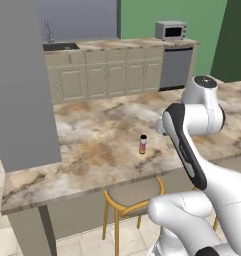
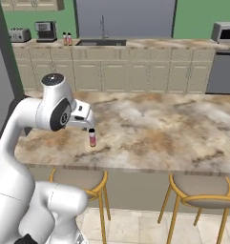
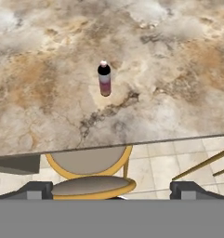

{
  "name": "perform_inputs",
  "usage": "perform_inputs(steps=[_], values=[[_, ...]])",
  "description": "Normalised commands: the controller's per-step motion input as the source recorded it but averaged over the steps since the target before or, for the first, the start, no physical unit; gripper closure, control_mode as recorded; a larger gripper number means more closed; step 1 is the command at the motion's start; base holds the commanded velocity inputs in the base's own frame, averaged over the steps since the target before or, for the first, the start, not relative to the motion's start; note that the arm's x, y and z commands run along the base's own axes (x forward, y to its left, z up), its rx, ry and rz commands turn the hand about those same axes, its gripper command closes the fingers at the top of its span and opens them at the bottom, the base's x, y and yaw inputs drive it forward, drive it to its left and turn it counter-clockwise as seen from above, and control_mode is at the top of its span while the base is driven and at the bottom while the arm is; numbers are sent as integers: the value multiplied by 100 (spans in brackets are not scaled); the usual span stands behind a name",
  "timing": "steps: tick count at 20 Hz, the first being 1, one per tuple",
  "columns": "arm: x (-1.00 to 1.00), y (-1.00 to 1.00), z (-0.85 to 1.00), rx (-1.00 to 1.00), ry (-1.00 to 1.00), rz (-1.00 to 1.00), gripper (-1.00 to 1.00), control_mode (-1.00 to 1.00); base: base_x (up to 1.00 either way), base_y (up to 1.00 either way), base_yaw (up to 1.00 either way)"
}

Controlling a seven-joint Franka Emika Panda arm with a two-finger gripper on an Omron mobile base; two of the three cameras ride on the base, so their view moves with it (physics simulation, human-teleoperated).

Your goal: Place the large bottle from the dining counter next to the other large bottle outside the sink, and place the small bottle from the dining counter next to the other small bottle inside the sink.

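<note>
You have the small bottle [image 3: 104, 79] standing upright on the dining counter [image 1: 92, 140], its long axis vertical and its pale cap pointing straight up, not leaning to any side. It sits near the counter's front edge, above a round yellow-framed stool [image 1: 133, 197]; in the right base view the same bottle [image 2: 92, 137] stands just below the arm's hand. Look at it closely and you see a pale cap, a dark neck and a body that runs from a pinkish band down to red-orange at the foot; it is slim and short. Any label or writing on it is too small to read. The gripper [image 3: 111, 188] hovers out past the counter edge with its two dark tips spread wide apart at the lower corners of the hand view, released and grasping nothing, well apart from the bottle. Across the room you can see the sink [image 2: 101, 42] set in the back counter with its curved faucet [image 2: 103, 26], and two large bottles [image 2: 67, 38] standing on the counter just to its left. A microwave [image 1: 171, 30] sits farther along that back counter, and a coffee machine [image 2: 46, 30] stands beside a toaster [image 2: 20, 34].
</note>
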Motion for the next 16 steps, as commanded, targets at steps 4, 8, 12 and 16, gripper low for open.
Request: perform_inputs(steps=[4,8,12,16], values=[[0,0,0,0,0,0,-100,100,73,0,8],[0,0,0,0,0,0,-100,100,49,-4,10],[0,0,0,0,0,0,-100,100,22,0,0],[0,0,0,0,0,0,-100,100,4,0,0]])
